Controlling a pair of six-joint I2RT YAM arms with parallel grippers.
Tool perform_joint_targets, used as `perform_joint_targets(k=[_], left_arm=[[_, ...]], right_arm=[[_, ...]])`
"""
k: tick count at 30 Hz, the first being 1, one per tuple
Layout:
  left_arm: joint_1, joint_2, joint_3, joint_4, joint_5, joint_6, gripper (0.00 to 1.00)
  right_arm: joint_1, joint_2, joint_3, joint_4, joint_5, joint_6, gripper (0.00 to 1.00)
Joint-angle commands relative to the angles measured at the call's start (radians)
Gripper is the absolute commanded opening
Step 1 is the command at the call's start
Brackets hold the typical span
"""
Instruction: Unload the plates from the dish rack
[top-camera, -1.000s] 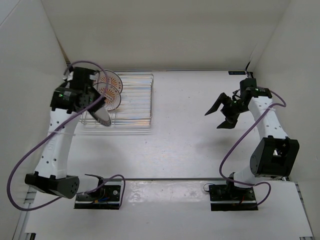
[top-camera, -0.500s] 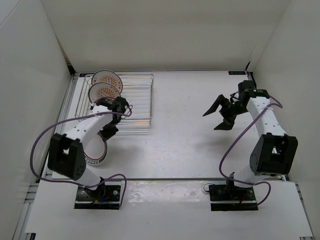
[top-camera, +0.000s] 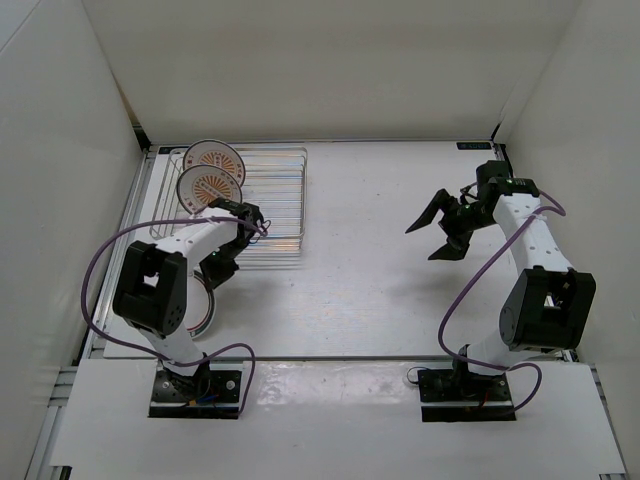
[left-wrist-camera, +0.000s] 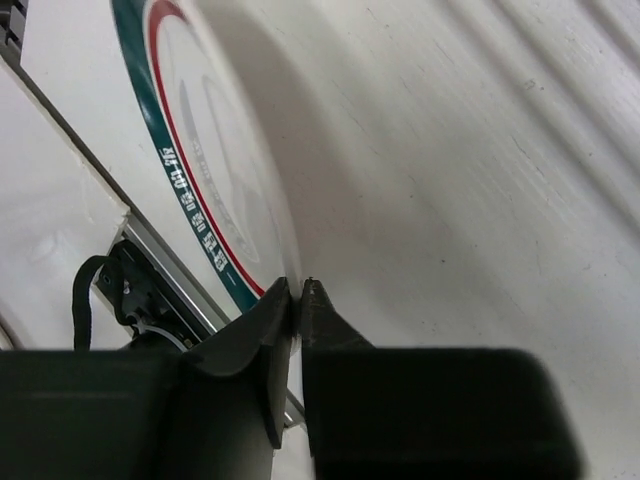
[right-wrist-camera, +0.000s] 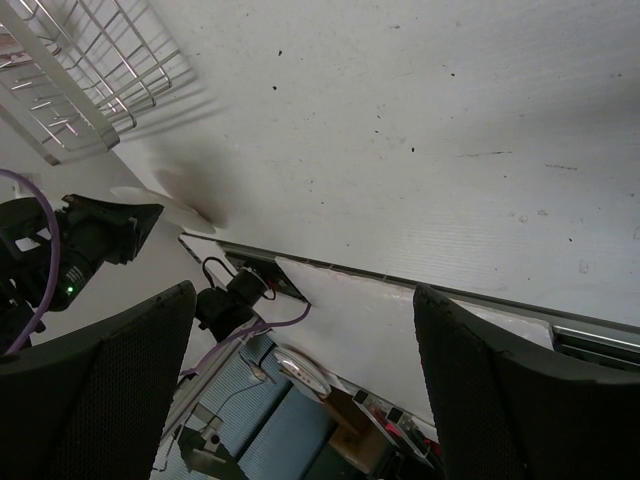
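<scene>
Where the left arm (top-camera: 150, 285) doubles back toward its own base, left gripper (left-wrist-camera: 298, 292): jaws pinched together on the rim of the green-rimmed plate (left-wrist-camera: 215, 170).
green-rimmed plate: out of the rack, low near the front-left corner of the worktop (top-camera: 380, 280), tucked against the folded left arm. From above the arm hides most of it, so it may be resting on the surface or hanging just over it.
rear sunburst plate (top-camera: 214, 157): upright in the rack, at the end nearest the worktop's back-left corner.
front sunburst plate (top-camera: 208, 186): upright in the next divider, just beside the rear one.
dish rack (top-camera: 275, 200): in the back-left part of the worktop, near the left edge.
right gripper (top-camera: 420, 243): fingers spread wide with nothing between them, above the right half of the worktop, well apart from the dish rack.
</scene>
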Motion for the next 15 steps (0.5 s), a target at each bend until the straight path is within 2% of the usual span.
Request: perform_joint_targets(k=[1,2,5,10,15], left_arm=[[0.004,-0.015,0.025,-0.477,-0.049,-0.028,0.23],[0.007,-0.012,0.036,-0.477,-0.051,-0.025,0.35],[0.013,-0.015,0.063,-0.476,-0.055,-0.016,0.54],[0.036,-0.022,0.112,-0.477,-0.005,0.012,0.65],[0.060,-0.068,0.155,-0.477,0.053,0.008,0.65]], right_arm=[[0.001,-0.024,0.029,-0.010,-0.001,-0.017,0.90],[-0.001,-0.022,0.029,-0.007,-0.002,-0.017,0.90],[-0.001,-0.018,0.028,-0.005,-0.004,-0.014,0.90],[0.001,-0.012,0.023,0.000,-0.008,-0.009,0.90],[0.001,-0.012,0.022,-0.003,-0.012,-0.011,0.90]])
